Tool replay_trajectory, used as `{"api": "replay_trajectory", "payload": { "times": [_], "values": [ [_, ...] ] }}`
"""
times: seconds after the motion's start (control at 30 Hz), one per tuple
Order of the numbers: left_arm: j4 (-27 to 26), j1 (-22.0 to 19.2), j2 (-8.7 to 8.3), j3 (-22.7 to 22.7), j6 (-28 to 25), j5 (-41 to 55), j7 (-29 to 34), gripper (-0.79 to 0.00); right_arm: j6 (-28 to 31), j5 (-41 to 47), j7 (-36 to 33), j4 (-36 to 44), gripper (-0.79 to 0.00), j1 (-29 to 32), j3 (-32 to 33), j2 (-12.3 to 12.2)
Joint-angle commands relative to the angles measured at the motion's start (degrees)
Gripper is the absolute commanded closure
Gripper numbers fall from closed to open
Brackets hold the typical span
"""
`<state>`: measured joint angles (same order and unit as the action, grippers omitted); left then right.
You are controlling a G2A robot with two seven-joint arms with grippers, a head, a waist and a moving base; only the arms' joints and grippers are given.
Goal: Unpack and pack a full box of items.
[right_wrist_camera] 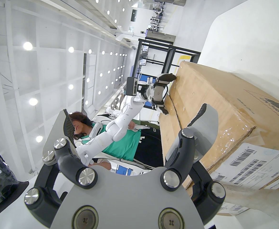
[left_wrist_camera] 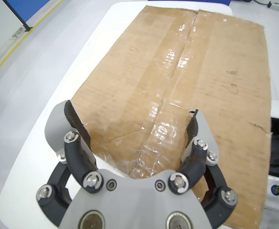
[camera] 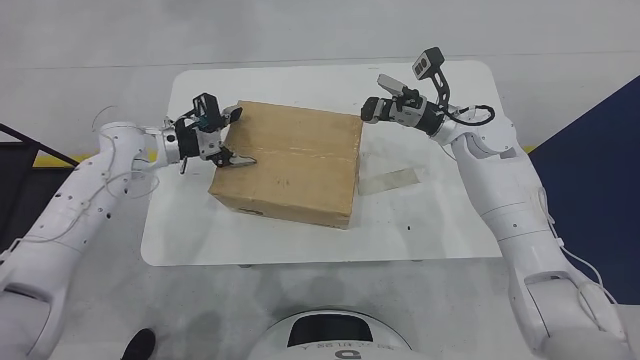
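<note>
A closed cardboard box lies in the middle of the white table, its top seam sealed with clear tape. My left gripper is at the box's left end, open, its fingers straddling the taped seam just above the top face. My right gripper stands open beside the box's far right corner, nothing between its fingers. In the right wrist view the box stretches away to the left gripper at its far end.
A pale strip of tape or film lies flat on the table right of the box. A white shipping label is stuck on the box's side facing the right gripper. Bare table runs along the front edge.
</note>
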<state>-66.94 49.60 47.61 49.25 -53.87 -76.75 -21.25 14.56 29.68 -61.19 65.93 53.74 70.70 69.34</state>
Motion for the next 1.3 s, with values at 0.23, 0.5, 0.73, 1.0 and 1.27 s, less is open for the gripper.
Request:
{"api": "replay_trajectory", "payload": {
  "times": [0.23, 0.5, 0.73, 1.0, 1.27],
  "values": [
    [-1.2, 1.7, -0.19, 1.4, 0.5, -0.8, -1.9, -0.785, 0.0, 0.0, 0.0, 0.0, -0.785, 0.0, 0.0, 0.0],
    [-1.2, 1.7, -0.19, 1.4, 0.5, -0.8, -1.9, -0.785, 10.6, -9.8, 11.5, 6.0, -0.785, 7.8, 3.8, -1.1],
    [-1.2, 1.7, -0.19, 1.4, 0.5, -0.8, -1.9, -0.785, 11.7, -9.5, 12.9, 7.0, -0.785, 10.3, 5.6, -1.5],
    [-1.2, 1.7, -0.19, 1.4, 0.5, -0.8, -1.9, -0.785, 13.0, -11.0, 13.5, 8.4, -0.785, 11.2, 5.4, -1.5],
    [-1.2, 1.7, -0.19, 1.4, 0.5, -0.8, -1.9, -0.785, 22.2, -47.1, 21.8, 21.1, -0.785, 22.5, 10.5, -3.6]
  ]
}}
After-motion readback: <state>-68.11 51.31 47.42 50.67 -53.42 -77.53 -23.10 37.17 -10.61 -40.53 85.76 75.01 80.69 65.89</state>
